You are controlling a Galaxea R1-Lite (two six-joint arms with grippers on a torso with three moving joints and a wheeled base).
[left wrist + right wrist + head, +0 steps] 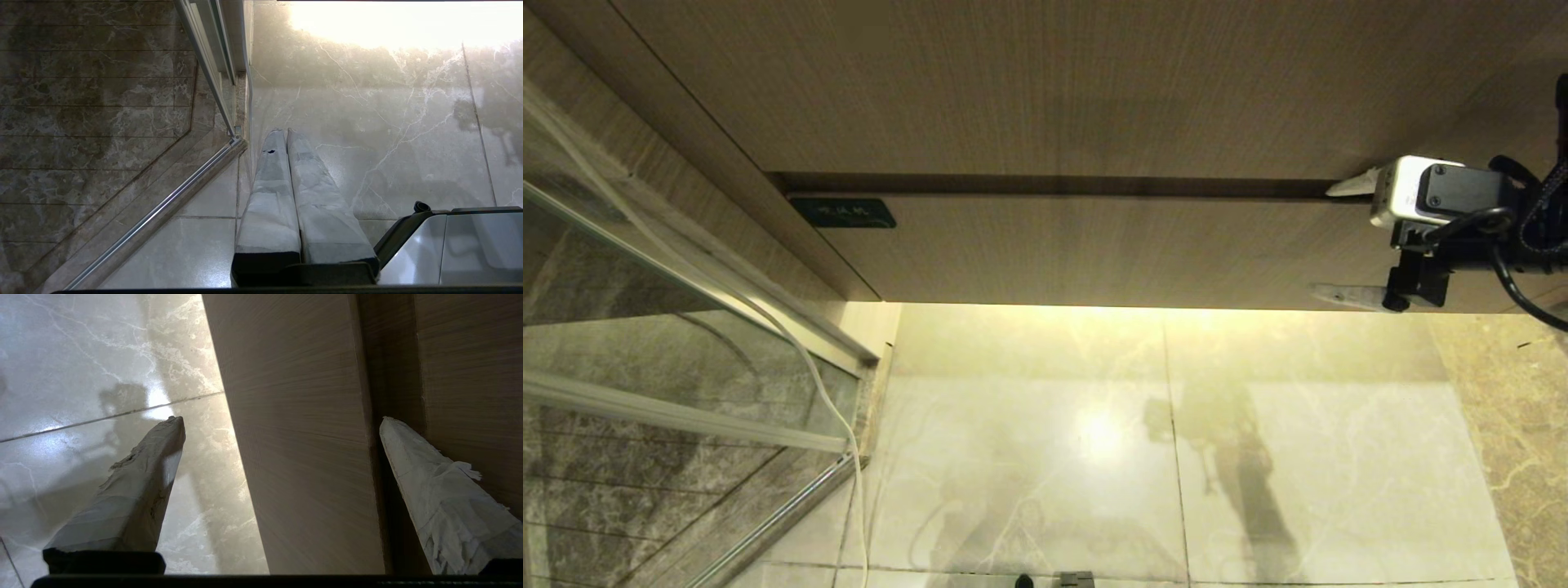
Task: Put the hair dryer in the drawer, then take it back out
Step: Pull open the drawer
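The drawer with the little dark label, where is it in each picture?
Head view: the drawer is the shut wood band across the middle, above the floor; the open right gripper straddles its right end.
Left wrist view: not in it; only floor, glass and the shut left gripper.
Right wrist view: the wood panel up the middle, between the fingers.
Shared landmark: the shiny marble floor.

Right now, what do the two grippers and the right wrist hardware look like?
Right gripper: two long tapered fingers wrapped in frayed whitish tape on black bases. Behind them sit a silver-white block with a black screwed plate, a black bracket and looping black cables, one braided. Left gripper: the same taped tapered fingers on a black base, one with a small dark tear.
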